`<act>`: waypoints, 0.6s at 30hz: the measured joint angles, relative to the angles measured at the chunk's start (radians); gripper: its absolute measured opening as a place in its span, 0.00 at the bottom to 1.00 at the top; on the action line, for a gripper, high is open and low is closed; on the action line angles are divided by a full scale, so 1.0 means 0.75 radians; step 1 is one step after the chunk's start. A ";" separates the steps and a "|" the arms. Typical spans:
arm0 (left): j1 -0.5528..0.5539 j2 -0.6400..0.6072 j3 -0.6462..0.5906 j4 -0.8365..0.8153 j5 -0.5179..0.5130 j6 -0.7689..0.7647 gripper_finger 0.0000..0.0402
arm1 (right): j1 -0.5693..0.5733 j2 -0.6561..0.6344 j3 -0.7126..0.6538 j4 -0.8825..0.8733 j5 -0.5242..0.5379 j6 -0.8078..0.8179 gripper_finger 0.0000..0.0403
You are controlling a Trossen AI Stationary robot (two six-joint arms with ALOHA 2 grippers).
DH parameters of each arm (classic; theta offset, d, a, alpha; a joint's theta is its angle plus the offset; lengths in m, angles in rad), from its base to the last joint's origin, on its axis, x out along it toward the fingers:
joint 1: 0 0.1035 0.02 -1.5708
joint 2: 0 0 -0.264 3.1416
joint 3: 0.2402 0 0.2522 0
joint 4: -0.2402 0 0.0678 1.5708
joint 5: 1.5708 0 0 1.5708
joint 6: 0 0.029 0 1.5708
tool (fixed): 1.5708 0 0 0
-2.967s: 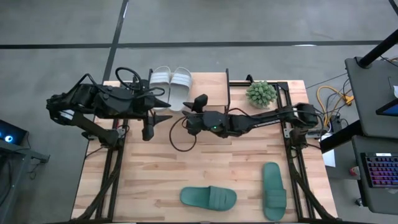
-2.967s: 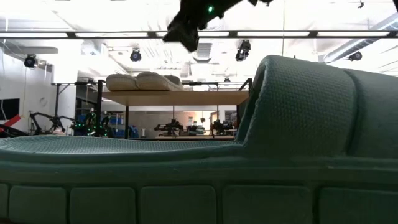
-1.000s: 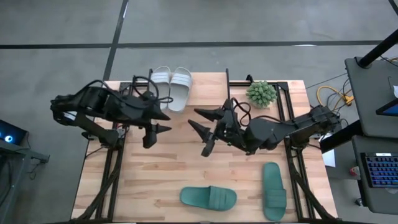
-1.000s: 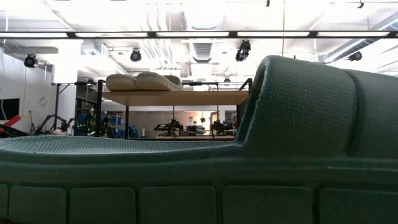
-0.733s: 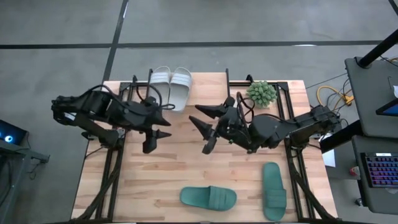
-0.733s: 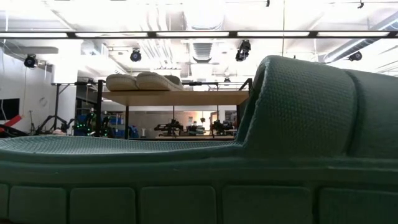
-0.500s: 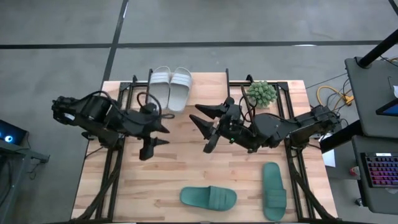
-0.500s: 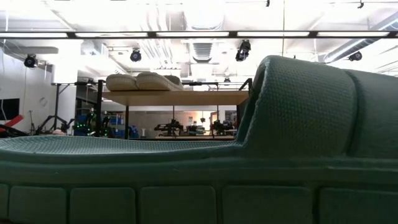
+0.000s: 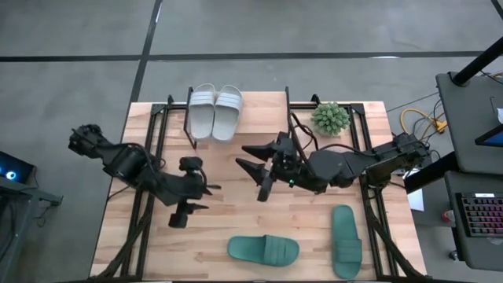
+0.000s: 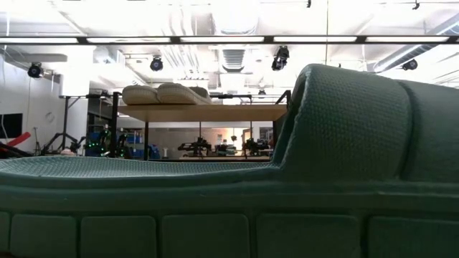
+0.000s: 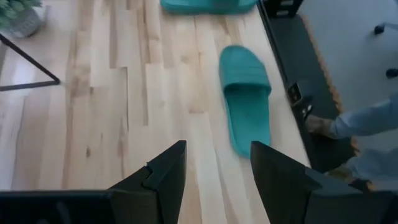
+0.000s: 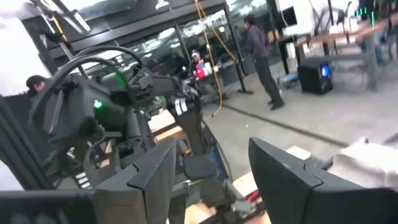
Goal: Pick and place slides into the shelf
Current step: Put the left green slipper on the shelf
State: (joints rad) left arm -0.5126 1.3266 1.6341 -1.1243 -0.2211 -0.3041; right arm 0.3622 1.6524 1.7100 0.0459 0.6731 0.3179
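Observation:
Two pale grey-white slides (image 9: 214, 110) lie side by side, soles down, on the shelf's plank top (image 9: 261, 106) at the table's far edge. In the low view they show as two pale humps (image 10: 165, 93) on the plank (image 10: 208, 112). Two teal slides (image 9: 263, 250) (image 9: 346, 240) lie flat near the table's near edge; one (image 10: 301, 165) fills the low view. My left gripper (image 9: 189, 211) is open above the table's left middle, with a teal slide (image 11: 245, 102) ahead of it. My right gripper (image 9: 251, 177) is open over the table's centre, clear of the slides.
A small potted plant (image 9: 330, 118) stands at the far right, beside the shelf's black frame. Bare wooden tabletop (image 9: 228, 212) lies between the grippers and the teal slides. A person's trouser legs and feet (image 11: 364, 121) show past the table's edge in the left wrist view.
My left gripper has swung away from the shelf toward the table's near edge, staying open. My right gripper has risen and turned, staying open. No slide has moved.

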 joint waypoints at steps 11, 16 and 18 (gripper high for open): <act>-0.022 0.001 -0.120 0.000 -0.006 0.204 0.41 | -0.001 0.000 -0.001 -0.106 0.001 0.306 0.48; -0.029 0.001 -0.122 0.042 -0.037 0.246 0.41 | -0.004 -0.001 -0.002 -0.161 0.008 0.432 0.48; -0.041 0.001 -0.122 0.065 -0.073 0.252 0.41 | -0.009 -0.002 -0.002 -0.169 0.010 0.472 0.48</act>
State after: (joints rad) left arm -0.5437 1.3273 1.5429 -1.0759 -0.2757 -0.1149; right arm 0.3553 1.6511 1.7088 -0.0810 0.6807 0.6722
